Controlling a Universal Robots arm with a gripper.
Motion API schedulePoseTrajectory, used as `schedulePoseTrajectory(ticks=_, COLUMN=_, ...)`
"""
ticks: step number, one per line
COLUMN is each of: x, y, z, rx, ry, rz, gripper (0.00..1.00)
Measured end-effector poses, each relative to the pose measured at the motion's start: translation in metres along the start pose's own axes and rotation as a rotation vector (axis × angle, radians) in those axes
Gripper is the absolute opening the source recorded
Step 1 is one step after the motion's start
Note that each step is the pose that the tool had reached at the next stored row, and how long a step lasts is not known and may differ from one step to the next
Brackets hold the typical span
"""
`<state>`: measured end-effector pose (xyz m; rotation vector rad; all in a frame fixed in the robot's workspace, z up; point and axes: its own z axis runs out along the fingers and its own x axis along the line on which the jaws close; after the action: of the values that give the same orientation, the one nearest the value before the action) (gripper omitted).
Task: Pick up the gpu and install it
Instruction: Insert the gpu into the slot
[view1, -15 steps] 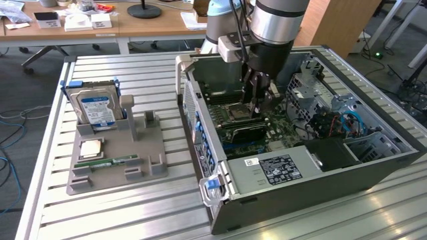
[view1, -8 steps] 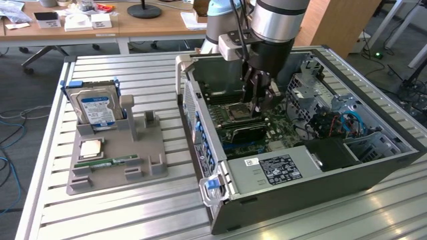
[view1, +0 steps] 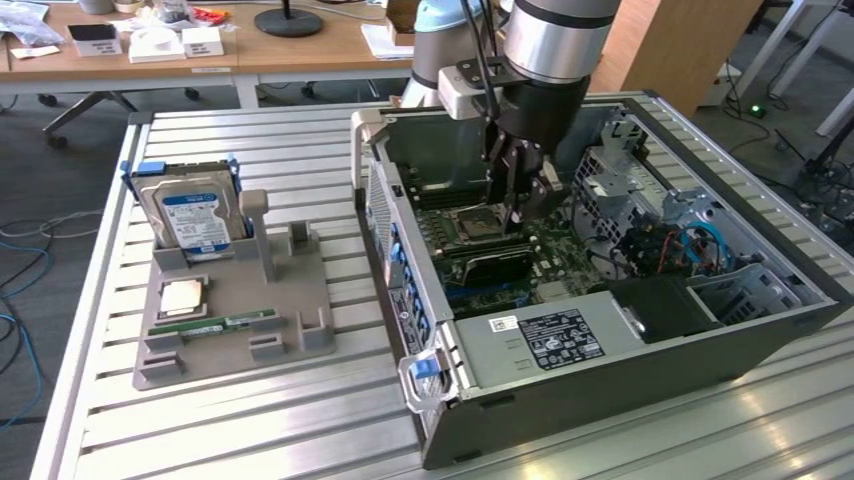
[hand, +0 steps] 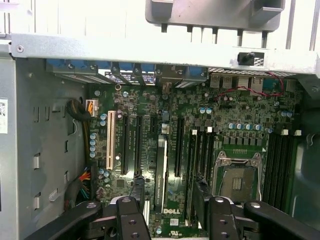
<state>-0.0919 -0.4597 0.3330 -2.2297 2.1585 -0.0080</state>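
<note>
Install step, late stage. The tool (view1: 521, 195) is down inside the open computer case (view1: 601, 370), over the motherboard (hand: 240, 120). The gpu (hand: 160, 170) stands edge-on among the expansion slots and looks seated, though I can't tell if it is fully home. The tool is spread wide: its fingers (hand: 136, 192) sit on either side of the card with a gap showing, holding nothing. On the surface (view1: 240, 430) the grey parts holder (view1: 227, 330) keeps the hard drive (view1: 194, 215) and RAM stick (view1: 214, 322). Judgement: the next move calls for a straight path clear of the card, with no sideways nudge against the slots
</note>
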Motion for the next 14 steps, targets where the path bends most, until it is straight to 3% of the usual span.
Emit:
schedulePoseTrajectory(ticks=3, x=0.0, y=0.0, z=-0.0002, rx=-0.001, ry=0.0009, rz=0.001, gripper=0.52)
schedulePoseTrajectory(ticks=6, x=0.0001, y=-0.0007, z=-0.0004, rx=-0.0061, ry=0.0016, rz=0.002, gripper=0.52)
schedulePoseTrajectory(ticks=14, x=-0.0001, y=-0.0008, z=-0.0004, rx=-0.007, ry=0.0018, rz=0.003, gripper=0.52)
